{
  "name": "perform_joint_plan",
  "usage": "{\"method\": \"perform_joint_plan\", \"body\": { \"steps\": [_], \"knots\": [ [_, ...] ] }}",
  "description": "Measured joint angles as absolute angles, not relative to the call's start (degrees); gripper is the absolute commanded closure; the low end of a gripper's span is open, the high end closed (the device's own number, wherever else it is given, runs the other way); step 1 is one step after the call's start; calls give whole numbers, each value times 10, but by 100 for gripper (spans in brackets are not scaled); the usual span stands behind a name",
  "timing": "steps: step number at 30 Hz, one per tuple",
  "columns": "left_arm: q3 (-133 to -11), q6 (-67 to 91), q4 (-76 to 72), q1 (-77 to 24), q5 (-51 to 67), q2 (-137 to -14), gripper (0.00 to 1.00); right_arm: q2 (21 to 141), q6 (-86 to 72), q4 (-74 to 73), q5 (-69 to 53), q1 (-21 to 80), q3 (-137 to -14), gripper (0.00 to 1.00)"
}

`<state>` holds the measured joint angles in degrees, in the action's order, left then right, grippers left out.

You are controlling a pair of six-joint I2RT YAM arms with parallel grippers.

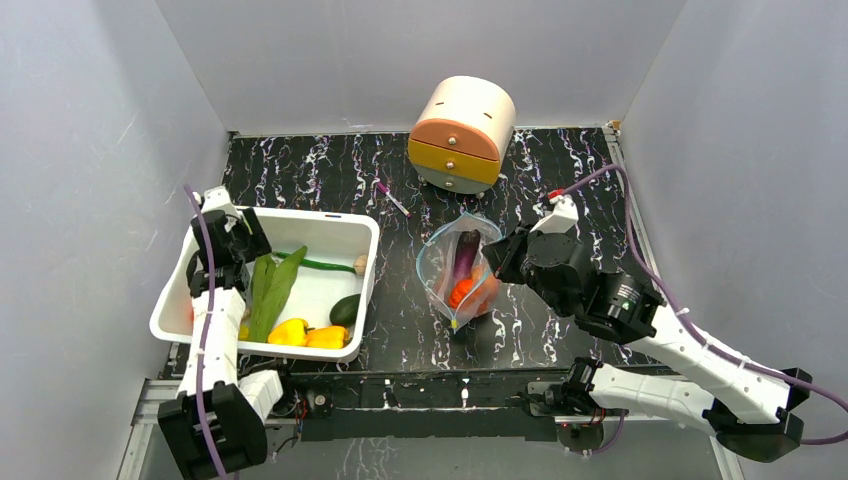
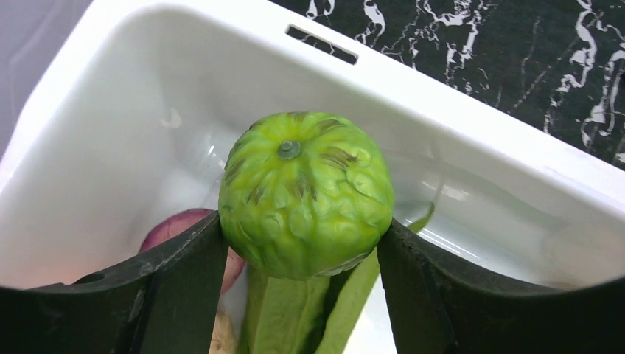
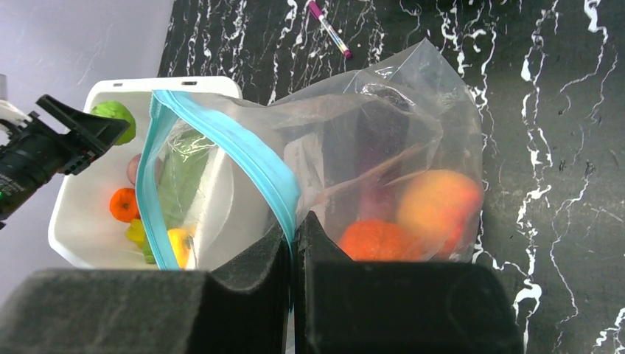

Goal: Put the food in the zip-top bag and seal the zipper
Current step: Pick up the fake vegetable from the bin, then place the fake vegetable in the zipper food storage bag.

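While the left tool (image 2: pixel 301 228) holds the green fruit (image 2: pixel 306 184) by its sides over the tub (image 2: pixel 457 125), it looks light and firm. The right tool (image 3: pixel 295 232) pinches the floppy bag (image 3: pixel 413 125) at the tub's 3 o'clock.

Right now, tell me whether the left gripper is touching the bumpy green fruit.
Touching. The left wrist view shows the left gripper pressed against both sides of the bumpy green fruit, holding it over the white tub.

Top camera: high, steep down onto table (image 1: pixel 400 335). Wrist cameras: close. All three share white tub (image 1: pixel 310 215).
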<state>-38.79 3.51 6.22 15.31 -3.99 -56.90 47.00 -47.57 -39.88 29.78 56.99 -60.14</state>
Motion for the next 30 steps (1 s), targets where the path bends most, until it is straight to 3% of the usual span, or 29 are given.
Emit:
{"method": "perform_joint_plan", "body": {
  "steps": [15, 30],
  "knots": [
    [-479, 78, 202, 107, 87, -528, 55, 487, -509, -376, 293, 570, -573, 100],
    [-551, 165, 151, 26, 326, -528, 60, 530, -516, -345, 301, 570, -573, 100]
  ]
}}
